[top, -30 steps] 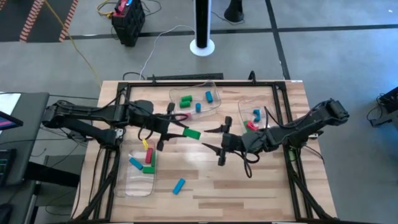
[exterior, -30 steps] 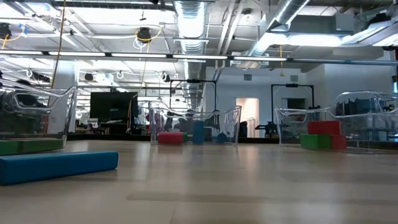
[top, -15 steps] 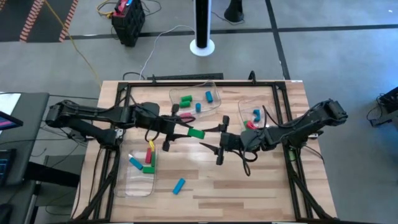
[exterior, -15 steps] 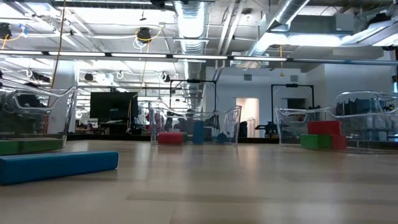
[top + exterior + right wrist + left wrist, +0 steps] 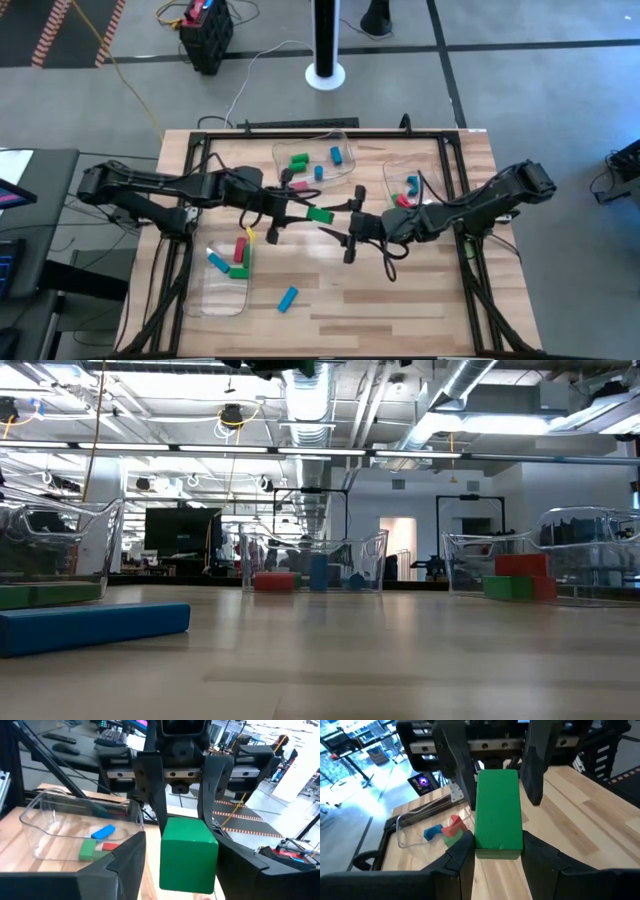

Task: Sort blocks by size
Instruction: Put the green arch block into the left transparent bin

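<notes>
Green rectangular block: clamped in my left gripper above mid-table, facing my wide-spread right gripper. Step: handover. Next, likely: right fingers close, left releases.

green block: its near end sits hidden between the left gripper's fingers.
arms: in the low view, only a dark bit shows, cut off by the edge.
tray blocks: some show as rectangular bars.

Ctr table bare, blue block loose near front, trays ring ctr
</notes>
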